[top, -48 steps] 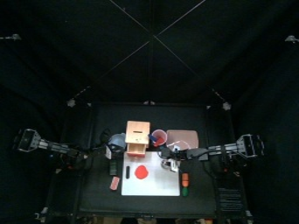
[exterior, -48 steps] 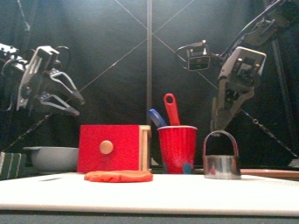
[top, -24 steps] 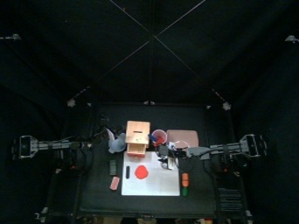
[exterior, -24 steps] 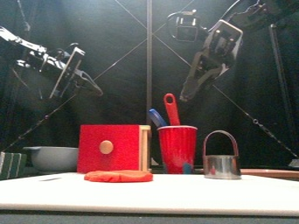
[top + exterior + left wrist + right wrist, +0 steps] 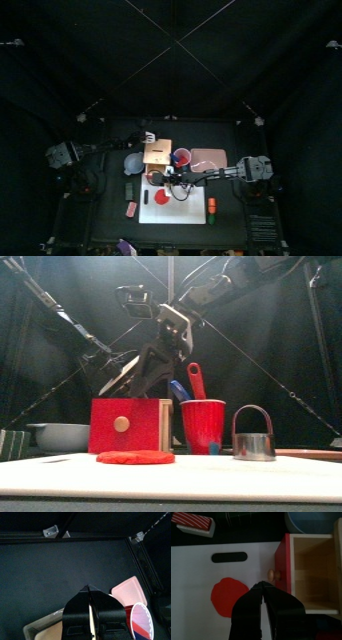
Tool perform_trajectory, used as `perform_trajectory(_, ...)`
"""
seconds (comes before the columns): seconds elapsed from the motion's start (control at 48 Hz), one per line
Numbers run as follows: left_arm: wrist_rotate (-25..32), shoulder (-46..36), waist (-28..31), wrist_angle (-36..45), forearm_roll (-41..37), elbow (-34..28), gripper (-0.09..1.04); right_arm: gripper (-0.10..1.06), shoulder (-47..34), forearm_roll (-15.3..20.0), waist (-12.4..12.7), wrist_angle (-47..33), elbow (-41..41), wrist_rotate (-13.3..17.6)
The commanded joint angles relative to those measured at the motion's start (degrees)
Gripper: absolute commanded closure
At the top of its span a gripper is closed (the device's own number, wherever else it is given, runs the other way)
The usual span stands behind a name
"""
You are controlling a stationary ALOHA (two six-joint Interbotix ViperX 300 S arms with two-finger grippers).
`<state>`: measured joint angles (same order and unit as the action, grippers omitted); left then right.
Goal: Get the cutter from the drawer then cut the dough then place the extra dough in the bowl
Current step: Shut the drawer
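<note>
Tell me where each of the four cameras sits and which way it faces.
Top: high overhead, looking down at the white cutting board; both arms show.
Front: table edge, level, facing wooden box, red cup, cutter; arms above.
Left wrist: left arm, facing pink tray; shut left claw.
Right wrist: right arm, over dough; shut right claw.
Shared: front and right wrist both show the dough.

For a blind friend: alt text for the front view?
The left gripper and right gripper hang above a pale wooden box with a red drawer front; before it a flat red dough disc lies on a white board, with a red cup and a round metal cutter to the right.
</note>
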<state>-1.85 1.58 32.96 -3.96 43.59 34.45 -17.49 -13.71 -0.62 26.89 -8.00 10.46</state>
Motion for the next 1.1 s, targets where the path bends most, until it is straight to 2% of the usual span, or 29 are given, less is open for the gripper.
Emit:
perform_trajectory(0.021, 0.09, -0.53, 0.7, 0.97, -0.18, -1.32, 0.69, 0.54, 0.26, -0.7, 0.35, 0.26, 3.16, 0.26)
perform_trajectory(0.25, 0.18, 0.0, 1.85, 5.98, -0.26, -1.14, 0.69, 0.54, -1.93, -1.49, 0.53, 1.93, 4.75, 0.26)
perform_trajectory(0.542, 0.18, 1.49, 2.02, 10.02, -0.26, -1.05, 0.69, 0.54, -2.02, -2.2, 5.54, 2.11, 4.83, 0.09)
perform_trajectory(0.896, 0.18, 1.49, 2.02, 10.81, -0.26, -1.05, 0.69, 0.54, -2.02, -3.43, 9.14, 2.81, 5.8, 0.44)
perform_trajectory(1.104, 0.18, 1.49, 2.02, 10.81, -0.26, -0.97, 0.69, 0.54, -2.02, -4.04, 10.37, 3.25, 6.06, 0.44)
